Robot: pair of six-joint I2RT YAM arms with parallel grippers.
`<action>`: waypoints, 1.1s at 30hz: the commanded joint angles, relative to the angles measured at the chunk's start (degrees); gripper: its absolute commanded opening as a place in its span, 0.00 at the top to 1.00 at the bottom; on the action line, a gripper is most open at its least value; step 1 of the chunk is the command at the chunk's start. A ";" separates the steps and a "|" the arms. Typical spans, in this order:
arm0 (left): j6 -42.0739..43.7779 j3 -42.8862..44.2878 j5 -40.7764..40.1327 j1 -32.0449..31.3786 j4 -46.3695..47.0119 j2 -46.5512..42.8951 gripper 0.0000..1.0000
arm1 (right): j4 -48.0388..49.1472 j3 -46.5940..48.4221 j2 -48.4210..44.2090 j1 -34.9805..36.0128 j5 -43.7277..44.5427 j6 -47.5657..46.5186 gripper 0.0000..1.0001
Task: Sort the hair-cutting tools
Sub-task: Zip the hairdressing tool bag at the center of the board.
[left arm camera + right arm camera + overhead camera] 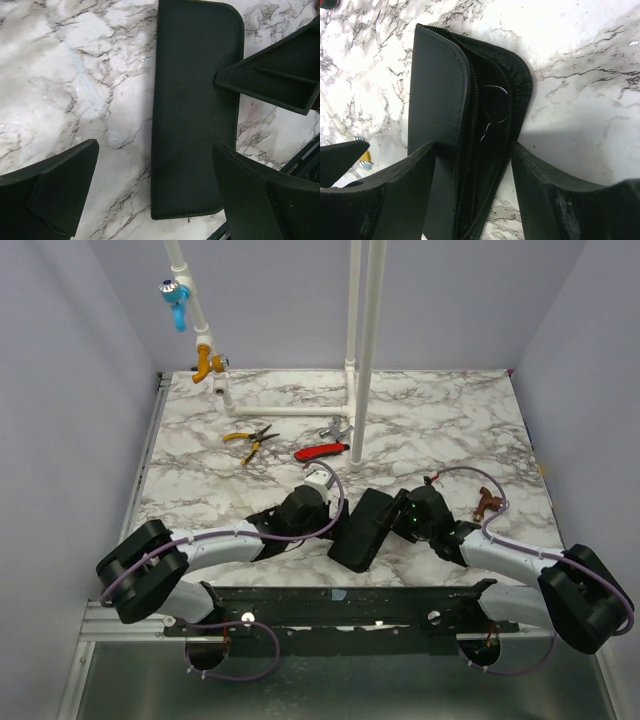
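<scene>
A black zippered case [362, 530] lies on the marble table between my two grippers. In the right wrist view the case [440, 85] is partly unzipped, and a thin wire-like loop [495, 105] shows in its dark inside. My right gripper [474, 146] [397, 520] is open, with its fingers at the case's right long edge. In the left wrist view the case [195, 110] lies flat under my left gripper [156, 150] [335, 515], which is wide open and holds nothing. A small grey wrench lies farther back by the pipe.
Yellow-handled pliers [250, 438] and a red-handled tool [322, 451] lie behind the case. White upright pipes [365, 340] rise mid-table, and a pipe with a yellow valve [207, 362] stands at the back left. A small brown object [487, 502] sits to the right.
</scene>
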 commanded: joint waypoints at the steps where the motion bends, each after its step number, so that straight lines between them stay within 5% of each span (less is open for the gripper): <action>1: -0.18 1.68 5.23 0.06 5.84 5.68 0.02 | 0.40 -0.36 1.55 -0.44 -0.35 -3.27 0.40; 7: -2.51 -4.11 13.30 -0.37 14.55 5.40 0.20 | 2.88 -3.61 3.76 -0.29 -9.51 -5.41 0.54; 14: -3.62 -9.21 11.86 -6.50 15.16 1.01 0.29 | 4.28 -8.41 3.57 6.50 -10.38 -2.25 0.56; 23: -13.90 -20.04 3.89 -16.51 10.58 -12.39 0.28 | 3.22 -9.40 3.52 22.93 -6.02 5.90 0.56; 29: -21.83 -25.77 -0.86 -19.27 2.29 -24.43 0.12 | 4.22 -12.68 -0.05 24.06 -3.59 7.51 0.56; 33: -22.86 -27.24 1.01 -19.25 2.69 -27.72 0.11 | 6.72 -13.07 0.41 24.06 -4.67 7.31 0.56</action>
